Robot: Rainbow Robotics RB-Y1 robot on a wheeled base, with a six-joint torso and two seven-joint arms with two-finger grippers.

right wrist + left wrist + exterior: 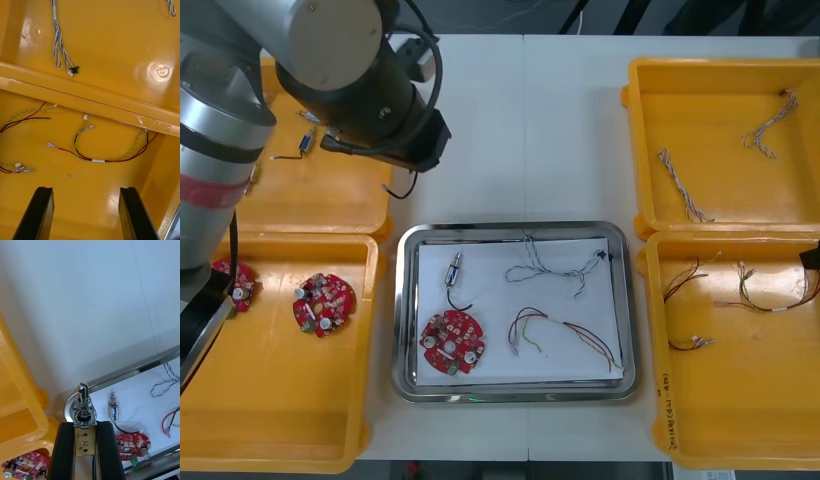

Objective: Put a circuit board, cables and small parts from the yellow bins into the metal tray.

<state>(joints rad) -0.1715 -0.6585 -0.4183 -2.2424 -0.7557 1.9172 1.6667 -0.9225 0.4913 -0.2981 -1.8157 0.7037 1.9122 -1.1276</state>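
Left wrist view: left gripper (pixel 85 425) is pinching a small metal part (pixel 83 397).
Likely next: lowering it into the tray (pixel 123 373).

The tray (pixel 408 300) sits between the bins (pixel 330 205). In it, a circuit board (pixel 451 342) lies near left, a small part (pixel 453 268) behind it, a cable (pixel 555 265) far right, and a second cable (pixel 565 332) near right. The left near bin (pixel 280 400) holds two boards (pixel 324 303). The right bins (pixel 720 110) hold cables (pixel 683 187). The left gripper (pixel 85 425) holds a second part (pixel 83 405) just beyond the tray's far left corner.
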